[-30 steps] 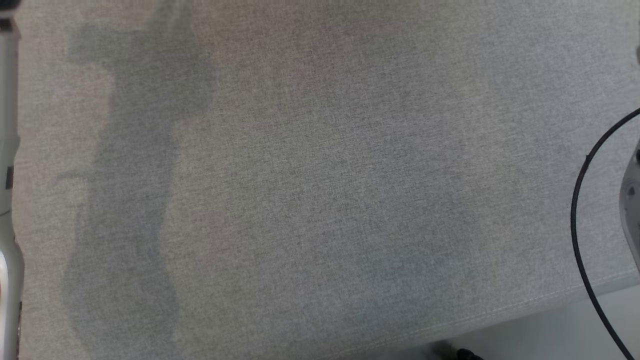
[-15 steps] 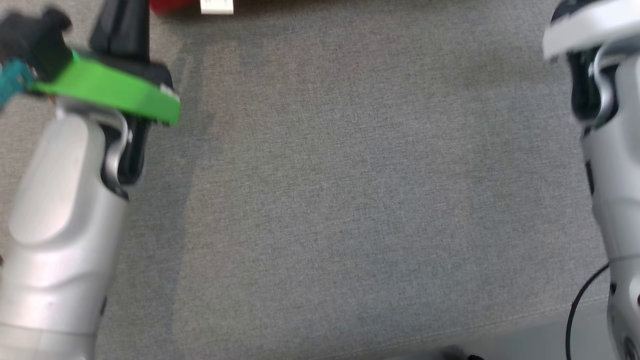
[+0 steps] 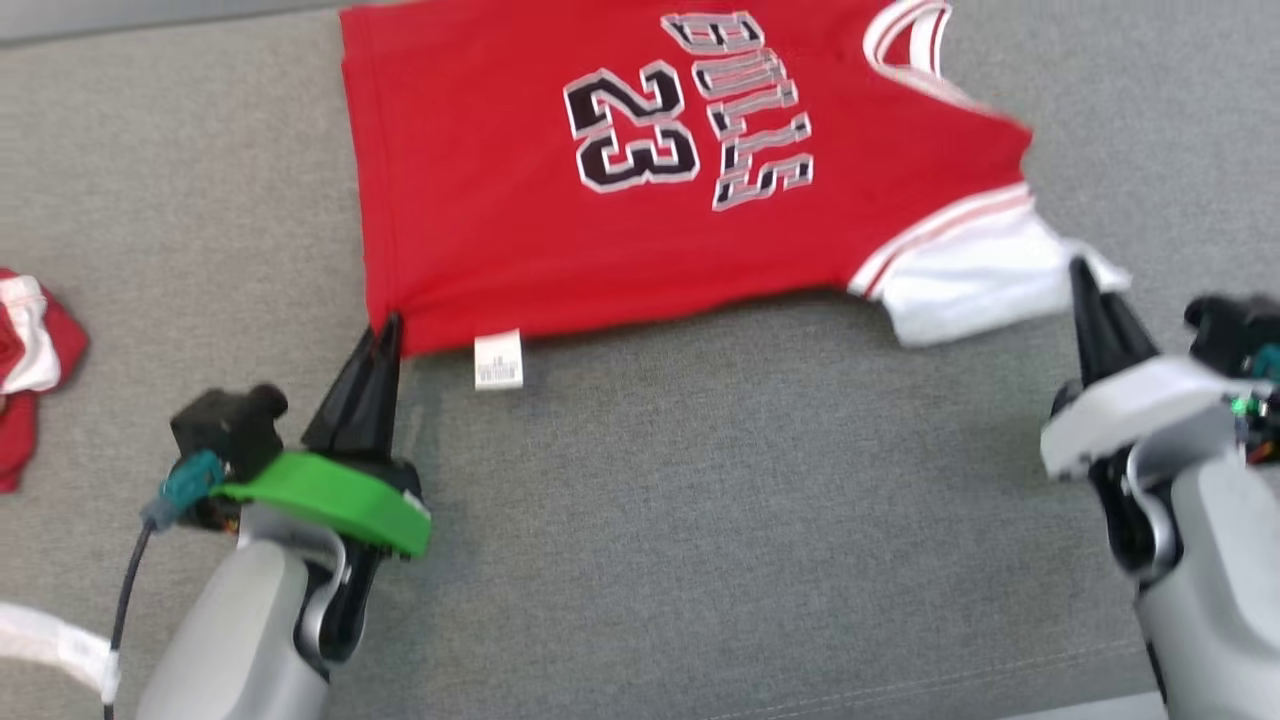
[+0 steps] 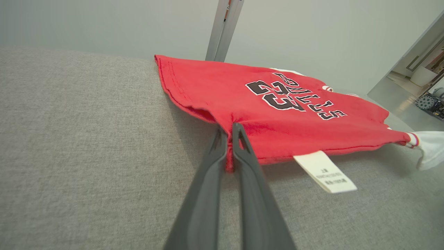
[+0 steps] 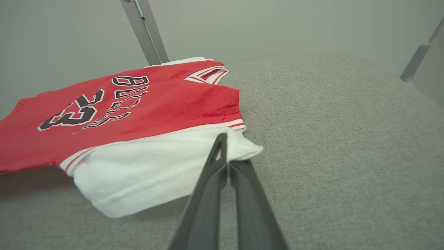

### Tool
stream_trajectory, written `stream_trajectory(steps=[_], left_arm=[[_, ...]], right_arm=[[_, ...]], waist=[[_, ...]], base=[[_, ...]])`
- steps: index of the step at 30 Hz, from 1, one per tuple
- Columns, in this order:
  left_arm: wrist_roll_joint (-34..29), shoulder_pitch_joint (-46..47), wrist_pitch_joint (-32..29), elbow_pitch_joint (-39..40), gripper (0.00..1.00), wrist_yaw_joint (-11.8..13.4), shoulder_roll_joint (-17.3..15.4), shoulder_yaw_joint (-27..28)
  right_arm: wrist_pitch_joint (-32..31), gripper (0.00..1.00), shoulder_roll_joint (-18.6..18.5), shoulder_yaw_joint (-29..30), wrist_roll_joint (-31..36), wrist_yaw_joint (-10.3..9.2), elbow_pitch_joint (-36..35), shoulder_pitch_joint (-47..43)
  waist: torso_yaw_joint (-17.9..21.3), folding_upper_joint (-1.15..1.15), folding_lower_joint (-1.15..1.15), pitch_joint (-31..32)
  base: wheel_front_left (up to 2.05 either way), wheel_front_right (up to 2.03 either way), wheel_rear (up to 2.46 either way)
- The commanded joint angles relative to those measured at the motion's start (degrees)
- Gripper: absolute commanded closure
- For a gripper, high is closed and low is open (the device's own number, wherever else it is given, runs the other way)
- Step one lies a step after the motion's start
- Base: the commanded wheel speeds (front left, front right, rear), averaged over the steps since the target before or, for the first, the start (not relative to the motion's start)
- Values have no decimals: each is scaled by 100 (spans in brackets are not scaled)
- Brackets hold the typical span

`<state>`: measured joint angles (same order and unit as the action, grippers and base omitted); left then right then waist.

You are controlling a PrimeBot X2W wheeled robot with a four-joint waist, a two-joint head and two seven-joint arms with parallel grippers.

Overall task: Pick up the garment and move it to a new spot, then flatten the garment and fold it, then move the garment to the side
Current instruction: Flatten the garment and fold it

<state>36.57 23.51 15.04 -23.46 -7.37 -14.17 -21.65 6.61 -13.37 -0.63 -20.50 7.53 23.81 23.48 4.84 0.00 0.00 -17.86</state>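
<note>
head view: left pincer and right pincer clamp jersey; red cloth lies apart.

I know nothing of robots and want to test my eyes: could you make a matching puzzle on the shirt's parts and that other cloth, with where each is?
Things: 1 shirt's red corner; 2 white sleeve; 3 label; 4 crumpled red cloth.
Places: A alone at the far left; B pinched in the right jaws; C sticking out from the shirt's near edge; D pinched in the left jaws.
Pairs: 1-D, 2-B, 3-C, 4-A.
</note>
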Motion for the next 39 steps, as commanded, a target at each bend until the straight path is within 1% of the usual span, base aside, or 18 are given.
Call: stream_trajectory(steps=[1, 3, 5, 7, 11, 17, 20, 24, 29, 33, 36, 39], left_arm=[[-43, -223, 18, 24, 100, -12, -107, 48], [-100, -441, 18, 20, 100, -12, -141, 66], [-101, -619, 18, 13, 100, -12, -166, 137], [-147, -779, 18, -9, 100, 32, -207, 240], [-107, -1112, 18, -75, 100, 47, -192, 299], [-20, -1523, -132, -60, 100, 101, -195, 215], [57, -1731, -262, 31, 100, 146, -199, 181], [71, -1972, -442, 303, 100, 304, -199, 127], [63, -2090, -653, 565, 100, 413, -249, 60], [55, -2062, -700, 723, 100, 462, -257, 39], [64, -1902, -728, 822, 100, 451, -235, 22], [112, -1769, -834, 892, 100, 445, -190, 4]], right_arm=[[-194, 100, 78, 88, 135, -8, -235, -366], [-509, 100, 233, 225, 273, -8, -611, -790], [-844, 100, 372, 229, 345, -8, -993, -1168], [-1191, 100, 471, 303, 403, -9, -1338, -1514], [-1959, 100, 689, 544, 489, -9, -1935, -2103], [-3037, 100, 927, 891, 610, -9, -2610, -2723], [-3466, 100, 996, 1005, 599, -9, -2897, -2925], [-3942, 100, 1027, 1154, 590, -9, -3192, -3140], [-4306, 100, 1037, 1270, 514, -9, -3402, -3282], [-4208, 100, 1040, 1271, 508, -9, -3538, -3147], [-4090, 100, 1041, 1193, 573, -9, -3621, -2960], [-4102, 100, 1040, 1114, 696, -9, -3680, -2760]], waist=[[-124, 0, 0, 468], [-131, 0, 0, 575], [-133, 0, 0, 653], [-130, 0, 0, 723], [-135, 0, 0, 846], [-150, 0, 0, 945], [-163, 0, 0, 966], [-216, 0, 0, 972], [-279, 0, 0, 943], [-310, 0, 0, 904], [-327, 0, 0, 877], [-335, 0, 0, 854]], base=[[0, 0, 0], [0, 0, 0], [0, 0, 0], [0, 0, 0], [0, 0, 0], [0, 0, 0], [0, 0, 0], [0, 0, 0], [0, 0, 0], [0, 0, 0], [0, 0, 0], [0, 0, 0]])
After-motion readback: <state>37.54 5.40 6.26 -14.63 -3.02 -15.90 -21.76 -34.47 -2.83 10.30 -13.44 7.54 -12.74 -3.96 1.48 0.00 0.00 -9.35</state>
